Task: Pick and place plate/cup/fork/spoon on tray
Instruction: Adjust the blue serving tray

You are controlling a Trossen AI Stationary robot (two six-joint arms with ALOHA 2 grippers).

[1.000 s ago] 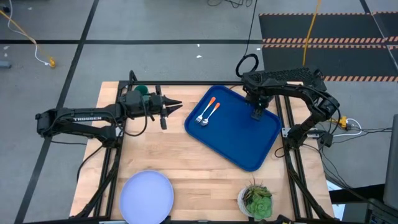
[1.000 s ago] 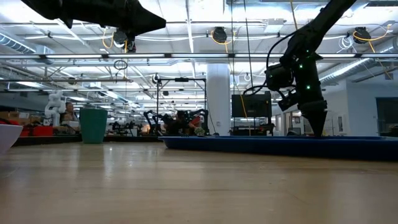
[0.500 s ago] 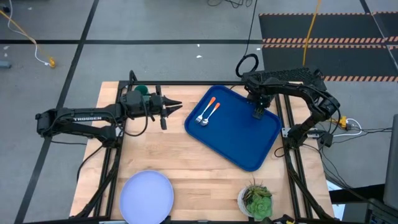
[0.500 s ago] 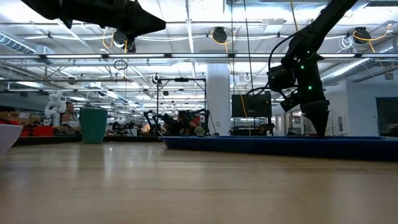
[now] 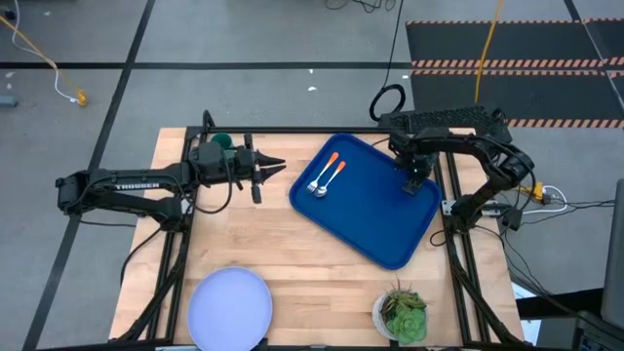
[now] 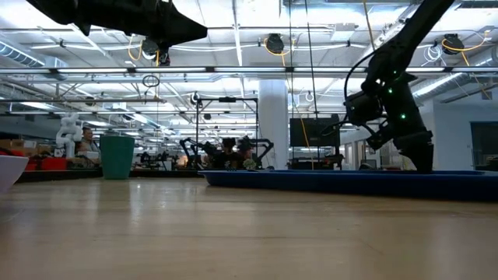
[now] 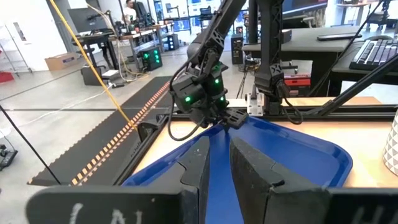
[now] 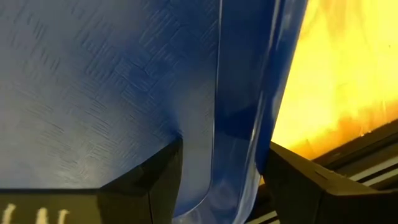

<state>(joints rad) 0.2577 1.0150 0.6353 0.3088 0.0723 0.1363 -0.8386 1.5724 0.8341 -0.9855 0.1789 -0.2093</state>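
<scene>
Light wooden tabletop (image 5: pixel 292 244) held a big blue rectangular plastic tray (image 5: pixel 380 219), with the orange-handled fork (image 5: pixel 322 173) and spoon (image 5: pixel 331 177) lying side by side on it. Right gripper (image 5: pixel 417 182) sat low over the tray's rim, fingers spread. Left gripper (image 5: pixel 276 164) hovered beside the tray, fingers slightly parted. Dark green cup (image 5: pixel 223 140) and pale round plate (image 5: pixel 229 307) were both off-tray.

Overhead looks down; low level; both share tray (image 5: pixel 375 210).
</scene>
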